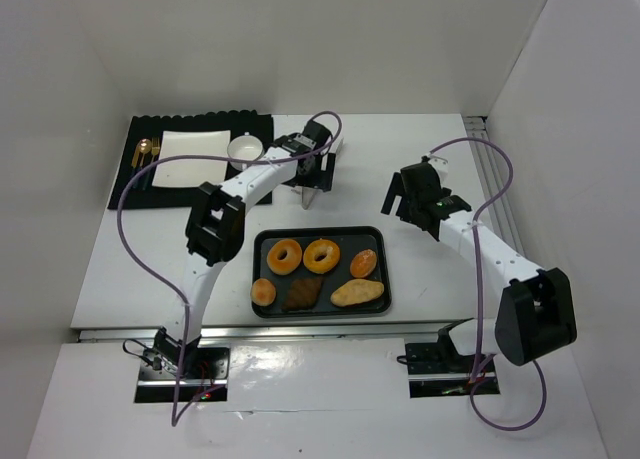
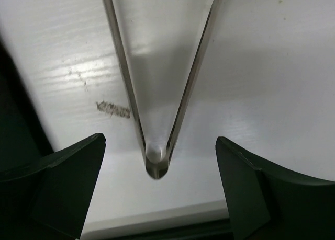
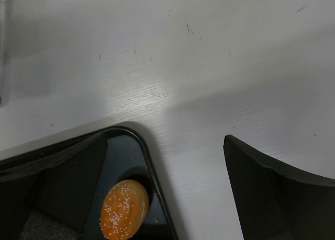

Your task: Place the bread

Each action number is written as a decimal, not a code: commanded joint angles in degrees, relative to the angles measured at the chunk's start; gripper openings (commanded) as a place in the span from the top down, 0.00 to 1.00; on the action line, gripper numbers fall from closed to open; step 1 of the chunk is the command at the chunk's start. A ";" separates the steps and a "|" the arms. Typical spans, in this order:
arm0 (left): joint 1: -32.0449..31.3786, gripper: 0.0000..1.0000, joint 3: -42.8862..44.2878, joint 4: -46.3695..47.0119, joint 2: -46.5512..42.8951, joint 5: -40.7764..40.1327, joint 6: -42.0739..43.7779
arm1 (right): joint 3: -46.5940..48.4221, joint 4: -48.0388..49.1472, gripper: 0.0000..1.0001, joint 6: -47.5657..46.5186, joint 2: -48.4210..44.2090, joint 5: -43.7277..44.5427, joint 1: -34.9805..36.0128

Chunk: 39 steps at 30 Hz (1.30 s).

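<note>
Several breads lie on a black tray (image 1: 262, 309): two ring donuts (image 1: 303, 256), a seeded bun (image 1: 363, 263), a round bun (image 1: 263, 292), a dark brown pastry (image 1: 301, 295) and a long oval loaf (image 1: 357, 293). Metal tongs (image 1: 313, 190) lie on the table just beyond the tray. My left gripper (image 1: 314, 171) is open, and in the left wrist view its fingers (image 2: 63, 187) straddle the tongs' hinge end (image 2: 156, 164) without touching it. My right gripper (image 1: 402, 195) is open and empty over the table by the tray's far right corner (image 3: 137, 138), where the seeded bun (image 3: 124, 208) shows.
A black mat (image 1: 125, 184) at the back left holds a white square plate (image 1: 190, 159), a white bowl (image 1: 245, 150) and gold cutlery (image 1: 146, 155). White walls enclose the table on three sides. A rail (image 1: 495, 179) runs along the right edge.
</note>
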 commanded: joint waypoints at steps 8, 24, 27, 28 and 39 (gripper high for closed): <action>1.67 0.00 16.62 -3.21 11.43 0.01 2.93 | 2.60 0.18 0.01 -0.62 1.14 -0.77 -0.35; 2.20 0.10 21.65 -0.93 18.20 -0.16 2.84 | 3.65 0.18 0.01 -0.62 3.33 -0.24 -0.35; 2.20 0.16 21.64 -0.93 18.20 -0.16 2.84 | 3.13 0.71 0.01 -0.62 3.33 -0.24 -0.35; 2.20 0.20 21.64 -0.93 18.20 -0.16 2.84 | 3.13 0.71 0.01 -0.62 3.33 -0.24 -0.35; 2.20 0.78 19.19 4.07 3.37 -1.83 5.21 | 3.13 0.10 0.01 -0.62 1.76 0.29 -0.35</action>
